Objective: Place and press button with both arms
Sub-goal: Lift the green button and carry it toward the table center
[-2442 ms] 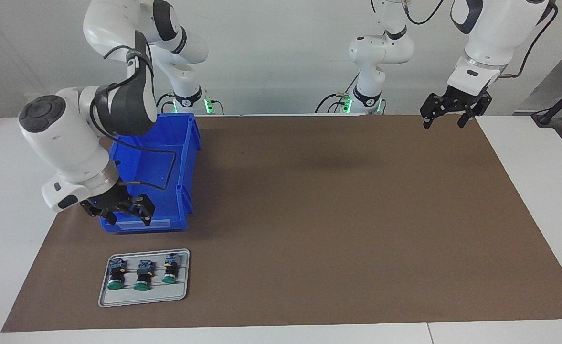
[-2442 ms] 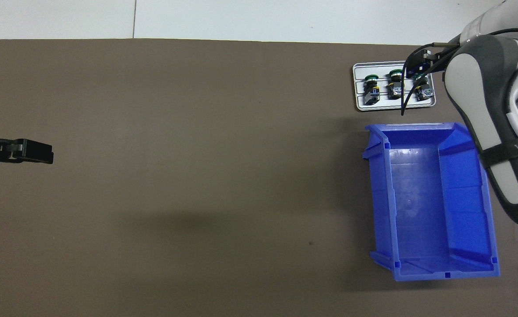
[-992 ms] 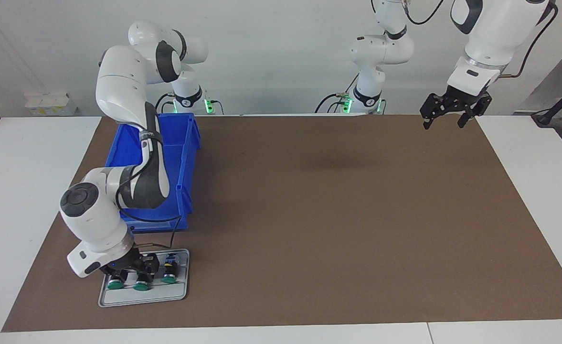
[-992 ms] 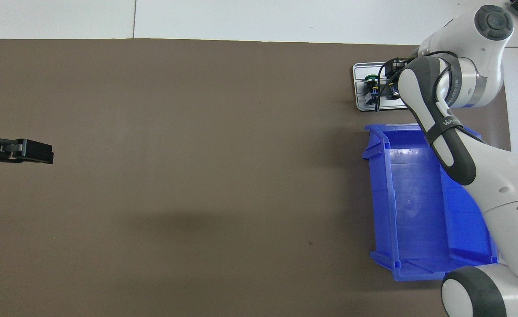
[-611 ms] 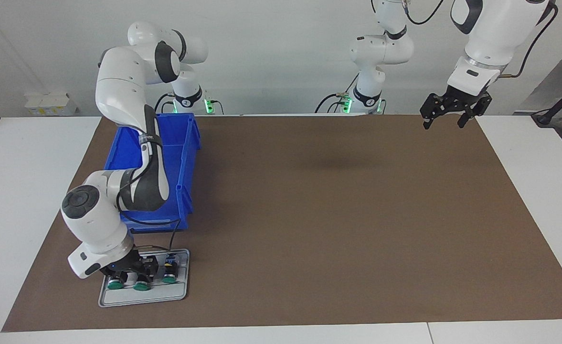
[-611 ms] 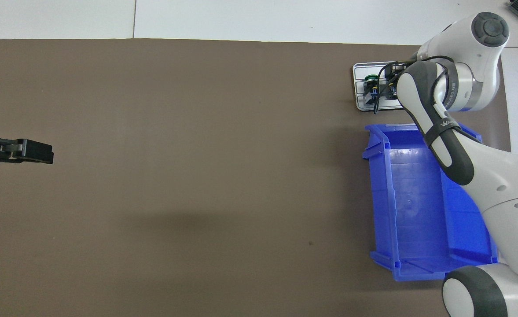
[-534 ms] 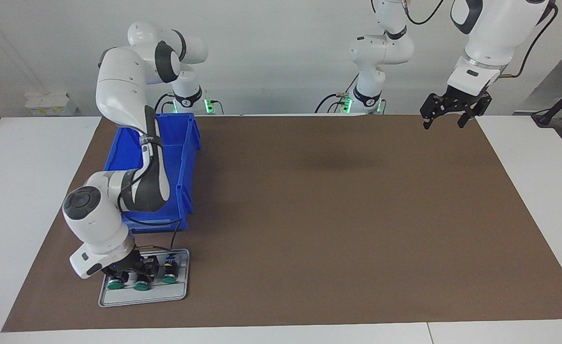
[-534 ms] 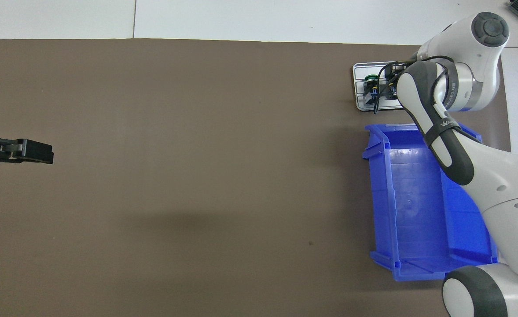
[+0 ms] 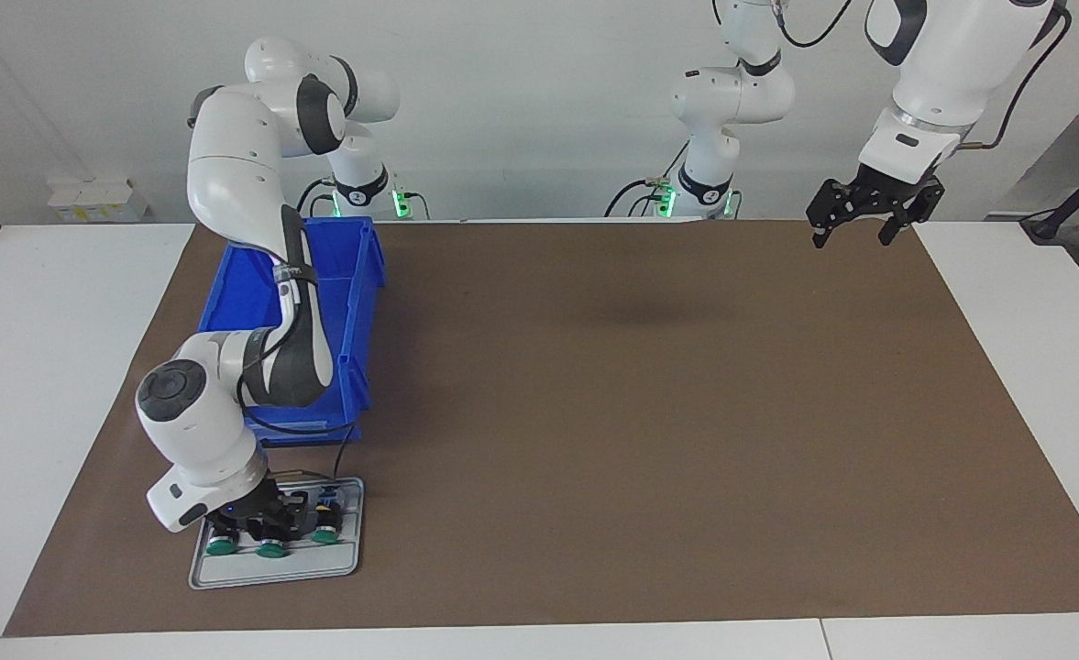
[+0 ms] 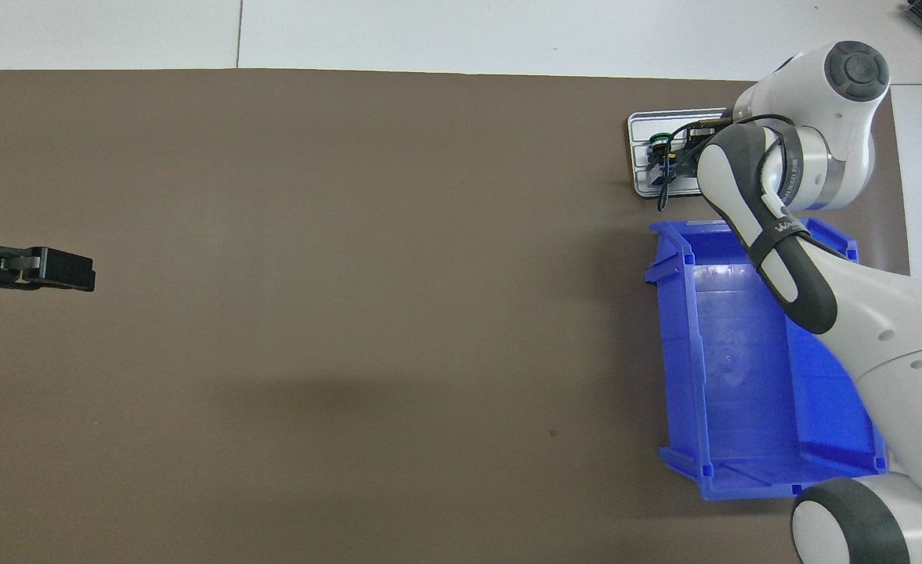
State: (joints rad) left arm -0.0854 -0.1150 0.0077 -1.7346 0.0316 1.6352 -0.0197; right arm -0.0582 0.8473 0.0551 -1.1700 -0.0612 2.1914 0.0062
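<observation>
Three green-capped buttons lie in a row on a small grey tray (image 9: 273, 574) near the right arm's end of the table. My right gripper (image 9: 266, 529) is down on the tray, closing on the body of the middle button (image 9: 271, 549); the other two (image 9: 220, 547) (image 9: 324, 536) lie on either side of it. In the overhead view the right arm hides most of the tray (image 10: 638, 125), and only one green cap (image 10: 658, 140) shows. My left gripper (image 9: 853, 236) waits open in the air over the mat's edge at the left arm's end, holding nothing.
A big blue bin (image 9: 356, 275) stands open between the tray and the right arm's base; the right arm reaches over it (image 10: 743, 352). A brown mat (image 9: 649, 412) covers the table, with white tabletop around it.
The right arm came down onto the tray. In the last half second its fingers have been closing on the middle button. The left arm has not moved.
</observation>
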